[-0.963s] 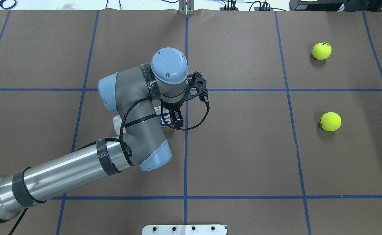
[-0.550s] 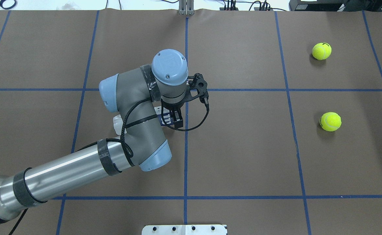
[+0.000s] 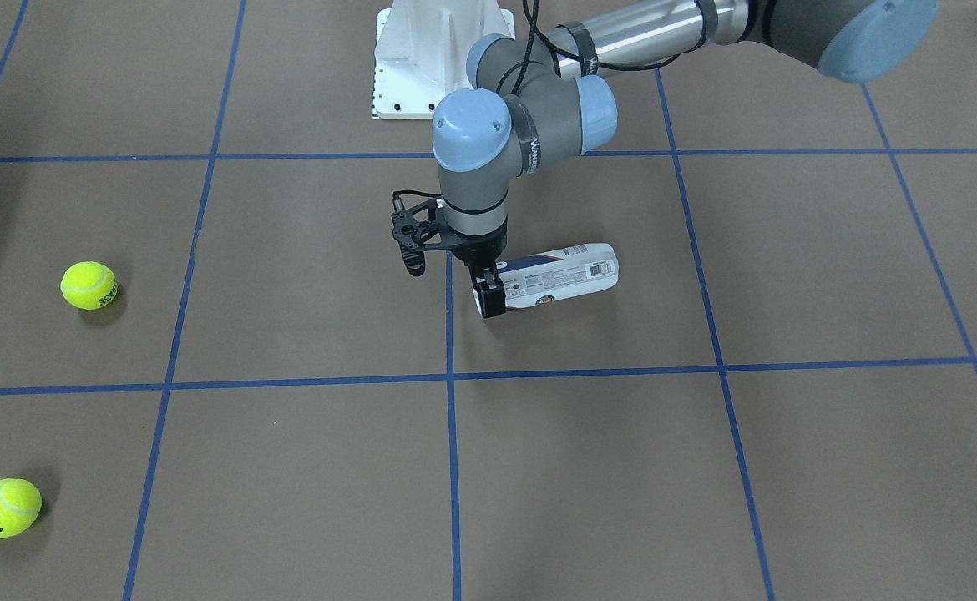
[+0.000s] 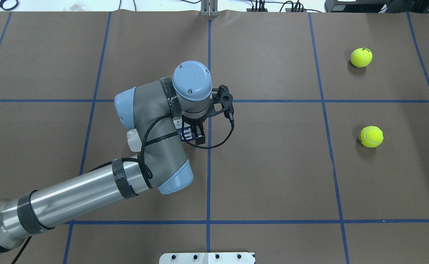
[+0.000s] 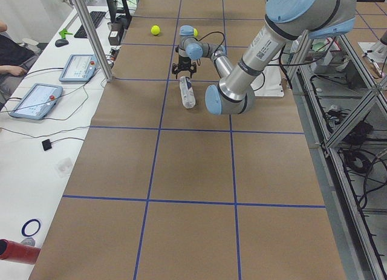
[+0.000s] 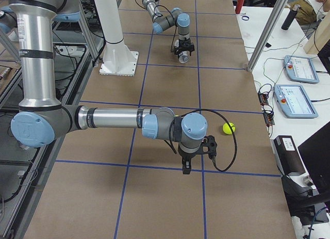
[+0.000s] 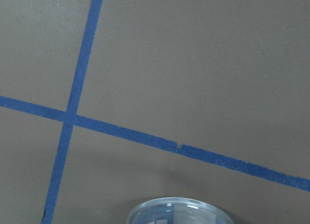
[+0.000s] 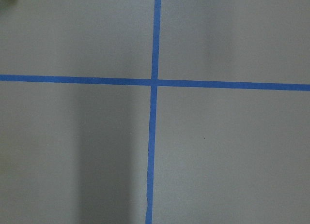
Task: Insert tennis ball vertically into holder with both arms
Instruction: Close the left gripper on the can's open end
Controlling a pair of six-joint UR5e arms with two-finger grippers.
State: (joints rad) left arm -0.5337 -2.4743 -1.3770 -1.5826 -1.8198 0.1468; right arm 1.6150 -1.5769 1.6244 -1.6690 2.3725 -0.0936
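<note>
Two tennis balls (image 4: 361,57) rest on the brown blue-gridded table (image 4: 273,165); cannot tell either jaws' width.

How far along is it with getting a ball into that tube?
Nothing finished. The holder lies on its side; the left claw is at one end, grip unclear. Both tennis balls sit loose on the table. To do: stand it up, pick a ball, drop it in.
</note>
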